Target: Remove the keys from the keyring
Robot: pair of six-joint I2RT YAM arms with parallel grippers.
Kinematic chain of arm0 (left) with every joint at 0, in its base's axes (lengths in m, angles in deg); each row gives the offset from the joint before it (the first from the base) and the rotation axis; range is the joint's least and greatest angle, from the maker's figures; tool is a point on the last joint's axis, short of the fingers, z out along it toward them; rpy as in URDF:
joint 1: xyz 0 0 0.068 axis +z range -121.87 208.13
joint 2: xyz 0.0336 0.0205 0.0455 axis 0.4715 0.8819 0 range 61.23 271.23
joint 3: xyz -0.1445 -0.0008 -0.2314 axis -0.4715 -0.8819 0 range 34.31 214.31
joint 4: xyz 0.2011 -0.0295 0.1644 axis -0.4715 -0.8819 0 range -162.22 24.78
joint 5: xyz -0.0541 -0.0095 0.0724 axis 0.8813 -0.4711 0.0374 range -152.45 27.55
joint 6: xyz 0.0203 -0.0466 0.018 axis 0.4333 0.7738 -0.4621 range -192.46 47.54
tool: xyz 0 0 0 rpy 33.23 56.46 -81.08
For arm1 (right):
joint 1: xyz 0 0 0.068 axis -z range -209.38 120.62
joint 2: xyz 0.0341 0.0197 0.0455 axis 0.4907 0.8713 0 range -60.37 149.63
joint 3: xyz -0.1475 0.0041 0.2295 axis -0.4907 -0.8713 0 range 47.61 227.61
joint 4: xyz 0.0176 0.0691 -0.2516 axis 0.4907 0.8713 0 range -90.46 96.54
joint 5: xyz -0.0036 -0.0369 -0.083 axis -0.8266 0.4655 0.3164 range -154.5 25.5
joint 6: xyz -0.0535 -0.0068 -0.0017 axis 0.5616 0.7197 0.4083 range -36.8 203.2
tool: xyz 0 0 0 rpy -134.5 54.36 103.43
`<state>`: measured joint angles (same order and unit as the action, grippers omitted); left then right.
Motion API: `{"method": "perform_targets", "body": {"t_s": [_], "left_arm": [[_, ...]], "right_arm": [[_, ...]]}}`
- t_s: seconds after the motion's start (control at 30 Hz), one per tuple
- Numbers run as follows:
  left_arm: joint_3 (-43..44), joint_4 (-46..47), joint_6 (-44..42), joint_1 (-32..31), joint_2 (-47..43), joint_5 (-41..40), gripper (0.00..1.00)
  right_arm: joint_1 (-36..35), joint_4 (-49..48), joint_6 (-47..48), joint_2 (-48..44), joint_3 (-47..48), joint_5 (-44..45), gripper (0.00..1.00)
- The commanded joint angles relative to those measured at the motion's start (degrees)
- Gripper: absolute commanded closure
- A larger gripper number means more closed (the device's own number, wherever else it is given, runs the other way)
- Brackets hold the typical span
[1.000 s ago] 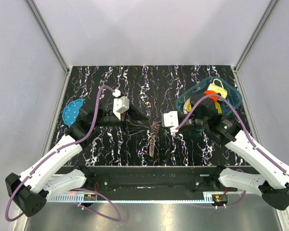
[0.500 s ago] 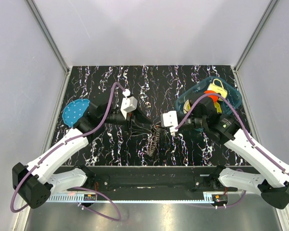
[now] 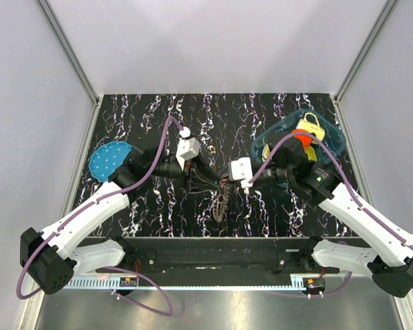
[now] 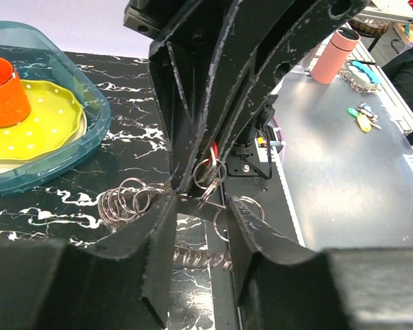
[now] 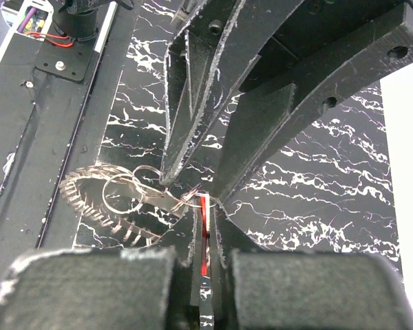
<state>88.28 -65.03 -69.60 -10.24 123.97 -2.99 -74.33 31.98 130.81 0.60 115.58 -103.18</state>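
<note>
The keyring hangs in a grey coil between the two arms, low over the black marbled table. My right gripper (image 5: pixel 205 206) is shut on the small red piece (image 5: pixel 204 232), which links to the thin rings (image 5: pixel 103 194). The coil trails left of it. My left gripper (image 4: pixel 203 206) faces it with jaws apart, its fingertips (image 5: pixel 167 175) straddling the linked rings. A stack of thin rings (image 4: pixel 124 203) shows left of the left finger, and more of the coil lies below the gap. The two grippers (image 3: pixel 217 181) nearly touch.
A teal tray (image 3: pixel 330 141) at the right holds a yellow plate (image 4: pixel 48 124), an orange cup (image 4: pixel 3 89) and a yellow padlock-shaped item (image 3: pixel 310 125). A blue round disc (image 3: pixel 107 159) lies at the left table edge. The metal frame (image 3: pixel 213 258) runs along the near edge.
My left arm has swung right and closed the distance to the right gripper and the keyring. Its jaws have narrowed a little. The right gripper has kept its grip and edged slightly left.
</note>
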Motion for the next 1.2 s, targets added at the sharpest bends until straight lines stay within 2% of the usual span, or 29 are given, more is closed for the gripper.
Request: {"method": "perform_targets", "body": {"t_s": [0.0, 0.17, 0.33, 0.5, 0.63, 0.77, 1.03, 1.17], "left_arm": [[1.4, 5.2, 1.0, -1.4, -0.7, 3.1, 0.67], [2.2, 5.4, 1.7, -2.0, 0.5, 3.8, 0.77], [1.7, 5.4, 2.2, -2.2, -0.1, 4.8, 0.77], [1.1, 5.4, 2.8, -2.2, -1.5, 5.1, 0.71], [0.8, 5.3, 2.7, -2.2, -2.4, 3.6, 0.61], [0.5, 5.1, 2.7, -2.2, -2.6, 3.7, 0.6], [0.6, 5.3, 2.6, -2.4, -2.4, 3.5, 0.71], [0.5, 5.1, 2.6, -2.5, -2.6, 3.6, 0.72]], "right_arm": [[0.1, -4.0, -0.8, 0.5, 2.6, 1.3, 1.0], [0.1, -5.5, -1.7, 0.0, 2.0, 2.5, 1.0], [0.2, -5.5, -2.4, 0.6, 2.0, 4.9, 1.0], [0.1, -4.9, -2.1, 0.6, 1.6, 6.5, 1.0], [0.2, -4.9, -2.4, 1.0, 1.6, 6.7, 1.0], [0.2, -4.7, -2.5, 1.0, 1.4, 7.5, 1.0], [0.2, -4.1, -2.7, 0.9, 1.5, 8.1, 1.0], [0.2, -4.1, -3.1, 0.8, 1.5, 8.0, 1.0]]}}
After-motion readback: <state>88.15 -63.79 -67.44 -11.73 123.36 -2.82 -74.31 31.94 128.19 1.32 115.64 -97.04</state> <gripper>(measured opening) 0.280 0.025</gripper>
